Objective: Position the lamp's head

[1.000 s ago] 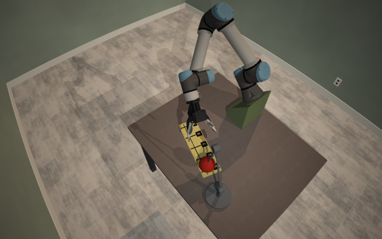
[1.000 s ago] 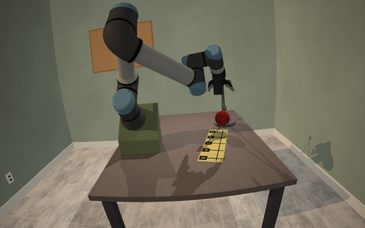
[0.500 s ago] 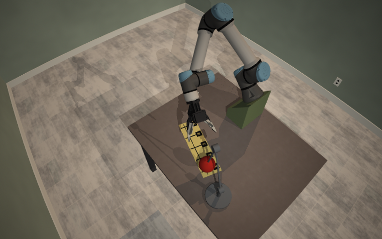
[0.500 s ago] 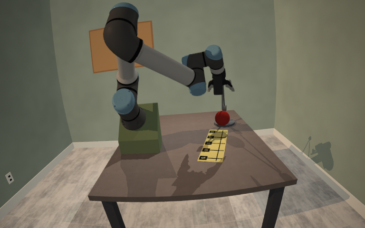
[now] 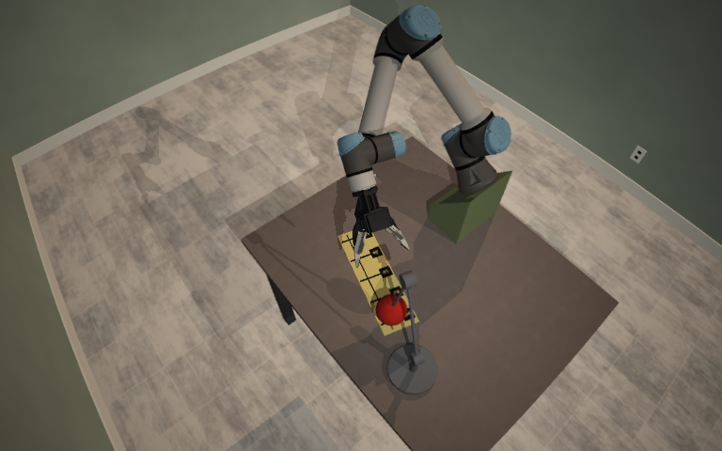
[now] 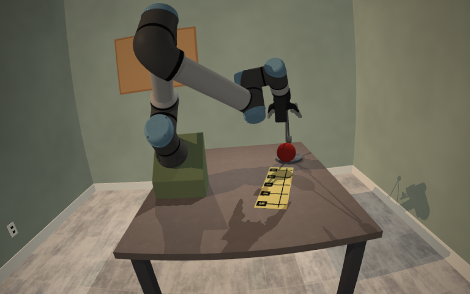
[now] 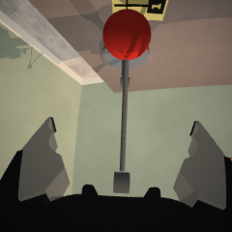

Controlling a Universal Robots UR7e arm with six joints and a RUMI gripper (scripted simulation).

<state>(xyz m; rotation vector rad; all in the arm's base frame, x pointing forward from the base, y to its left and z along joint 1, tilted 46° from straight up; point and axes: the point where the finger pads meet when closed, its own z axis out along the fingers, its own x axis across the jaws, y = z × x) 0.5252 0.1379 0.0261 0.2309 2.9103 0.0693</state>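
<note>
Gripper (image 5: 381, 241), jaws fully open and holding nothing, frame centre above yellow marked strip (image 5: 355, 252); red lamp head (image 5: 391, 310) lower, at strip's near end.

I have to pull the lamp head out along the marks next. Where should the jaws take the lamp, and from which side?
Probably the thin upper rod just above the red head, not the round head, which may slip. Come from above, where the open gripper hangs, with one jaw on each side of the rod. It holds nothing yet.

Lamp head (image 5: 391, 311) above strip's (image 5: 367, 271) lamp-base (image 5: 412, 369) end.
</note>
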